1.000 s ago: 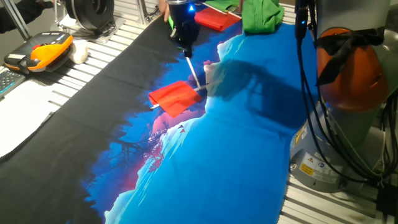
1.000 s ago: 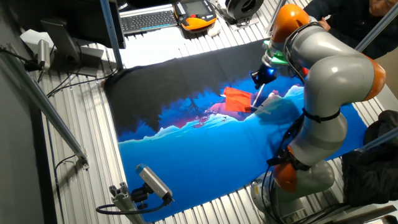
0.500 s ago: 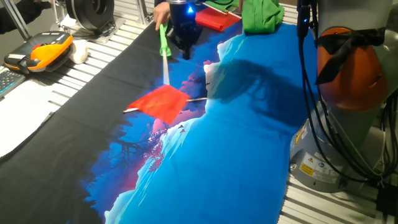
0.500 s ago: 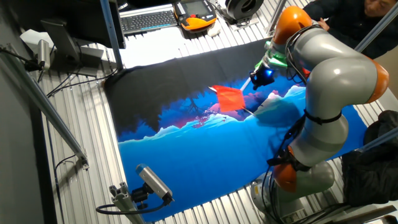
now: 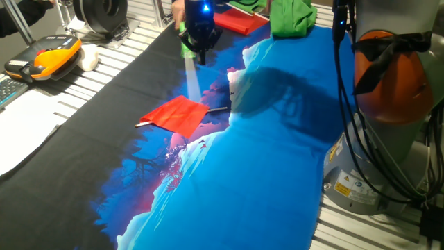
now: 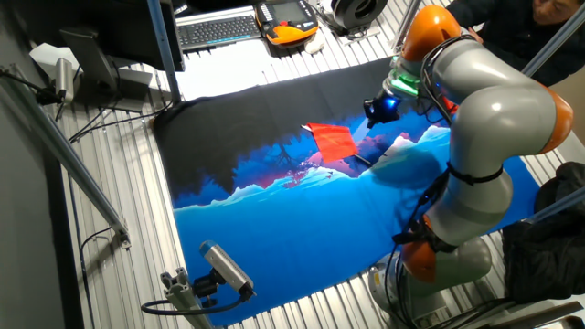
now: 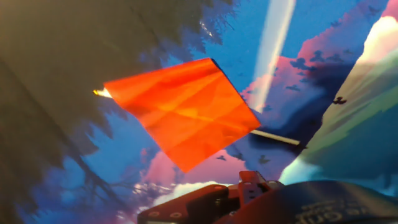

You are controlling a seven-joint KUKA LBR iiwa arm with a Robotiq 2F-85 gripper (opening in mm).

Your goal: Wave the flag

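One printed blue-and-black cloth (image 5: pixel 277 173) covers the table. One green cloth (image 5: pixel 291 17) lies at its far edge. One flag (image 5: pixel 177 114) lies spread flat below one gripper (image 5: pixel 200 52) — finger opening cannot be told.

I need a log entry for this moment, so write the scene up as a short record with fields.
flag: red cloth spread open on a thin stick, low over or on the table cover; cannot tell which
gripper: above the flag, toward the far edge, blue light lit; open or shut cannot be told
pale blurred streak: runs from the green piece in a person's hand down toward the flag; what it is, unclear
table cover: black and blue printed cloth
green cloth: bunched at the far edge
red piece: beside the green cloth
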